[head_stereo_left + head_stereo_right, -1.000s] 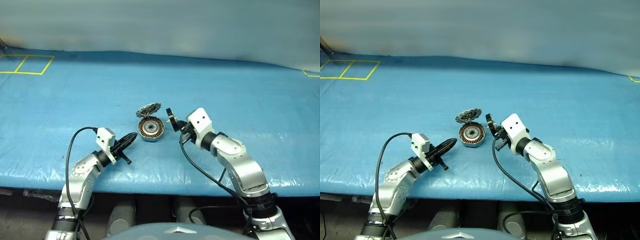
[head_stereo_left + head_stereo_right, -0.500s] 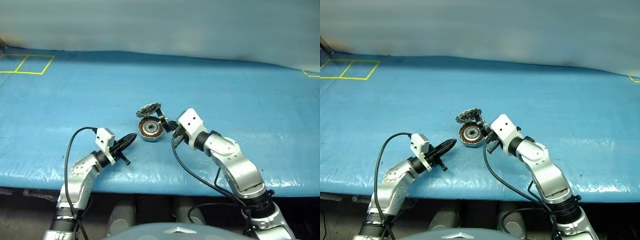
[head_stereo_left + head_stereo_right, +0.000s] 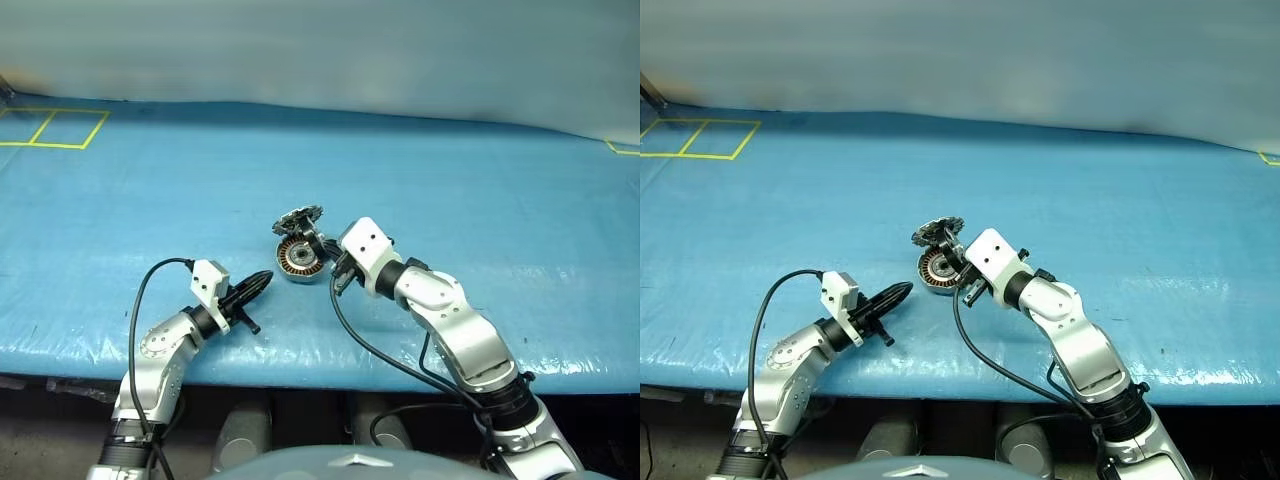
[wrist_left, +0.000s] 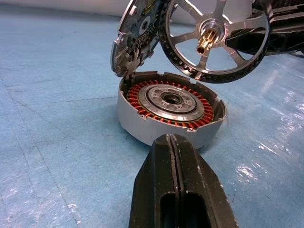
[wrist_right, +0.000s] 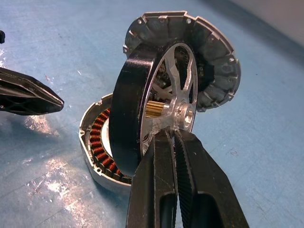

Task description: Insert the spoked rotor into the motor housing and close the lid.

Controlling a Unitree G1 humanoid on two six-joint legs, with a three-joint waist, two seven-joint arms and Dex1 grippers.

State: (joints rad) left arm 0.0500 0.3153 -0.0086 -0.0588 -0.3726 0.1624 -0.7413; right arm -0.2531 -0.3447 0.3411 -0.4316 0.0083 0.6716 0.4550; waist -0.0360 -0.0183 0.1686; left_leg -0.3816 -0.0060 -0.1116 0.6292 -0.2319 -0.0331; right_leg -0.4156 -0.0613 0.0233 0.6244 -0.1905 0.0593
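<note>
The motor housing, a silver cup with copper-brown windings, sits on the blue table with its toothed lid standing open at its far edge. My right gripper is shut on a silver spoke of the spoked rotor. It holds the black-rimmed wheel on edge just above the housing and in front of the lid, brass hub facing the left gripper. My left gripper is shut and empty, lying level near the housing's left side.
Blue plastic sheeting covers the table. Yellow tape squares mark its far left corner. The table's front edge runs just below both arms, and a pale wall rises behind.
My right gripper has carried the rotor leftwards, from beside the housing to just over it. The left arm has stayed still.
</note>
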